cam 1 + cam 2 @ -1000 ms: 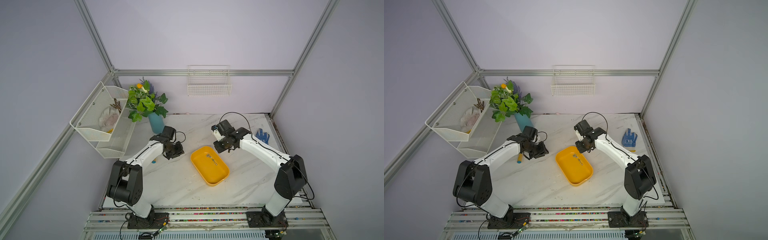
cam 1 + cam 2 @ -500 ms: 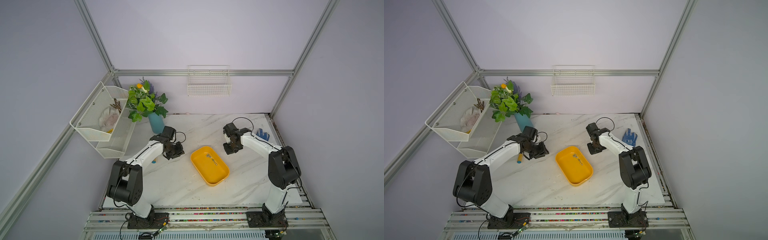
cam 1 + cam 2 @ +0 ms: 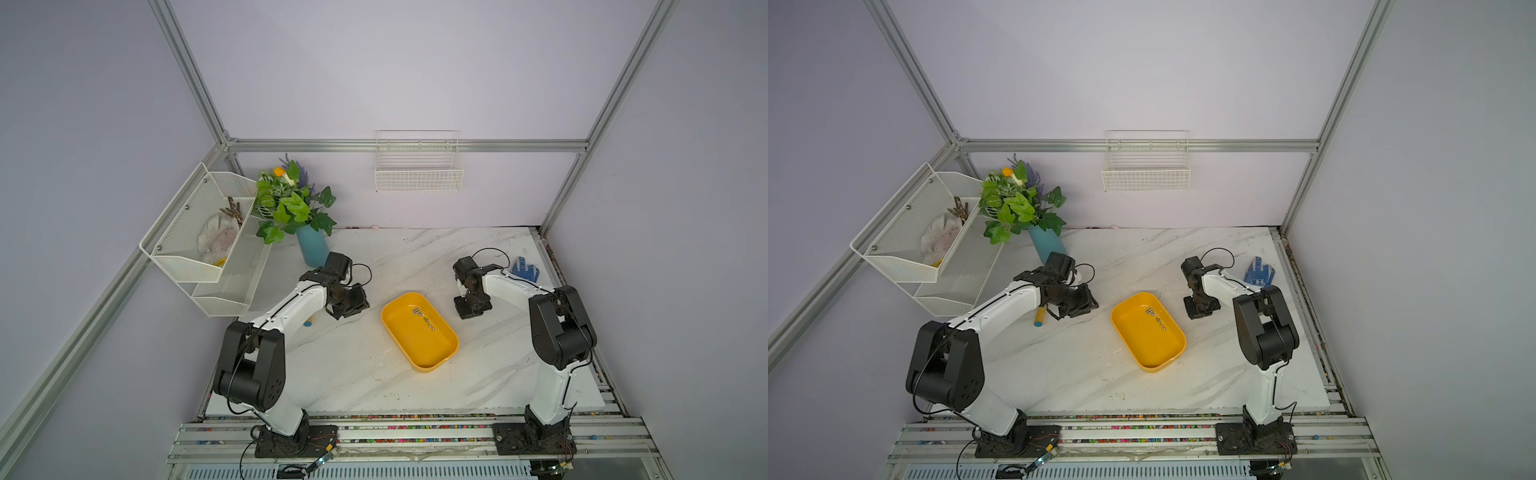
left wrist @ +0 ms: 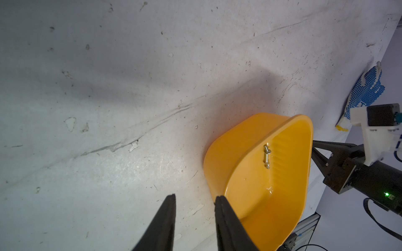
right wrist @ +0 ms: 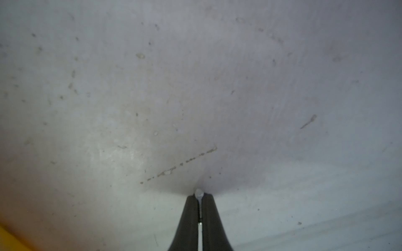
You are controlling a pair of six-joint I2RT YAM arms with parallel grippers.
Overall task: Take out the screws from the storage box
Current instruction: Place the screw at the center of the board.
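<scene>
The yellow storage box (image 3: pixel 424 347) (image 3: pixel 1150 345) lies in the middle of the marble table, and several small silvery screws (image 3: pixel 422 316) (image 3: pixel 1155 319) lie at its far end. My right gripper (image 3: pixel 471 311) (image 3: pixel 1200 311) points down at the table just right of the box. In the right wrist view it (image 5: pixel 199 195) is shut on one screw (image 5: pixel 198 193), whose head pokes out at the fingertips, close to the tabletop. My left gripper (image 3: pixel 360 306) (image 4: pixel 194 198) hovers left of the box (image 4: pixel 272 206), open and with nothing between its fingers.
A blue vase with a green plant (image 3: pixel 311 249) stands at the back left beside a white mesh rack (image 3: pixel 199 245). A white wire basket (image 3: pixel 419 174) hangs on the back wall. A blue-dotted glove (image 3: pixel 524 270) lies at the far right edge. A small yellow-and-blue cylinder (image 3: pixel 1040 319) lies under my left arm.
My right arm has swung from over the box's far end to the right and lowered its shut gripper to the table beside the box. The left arm has not moved.
</scene>
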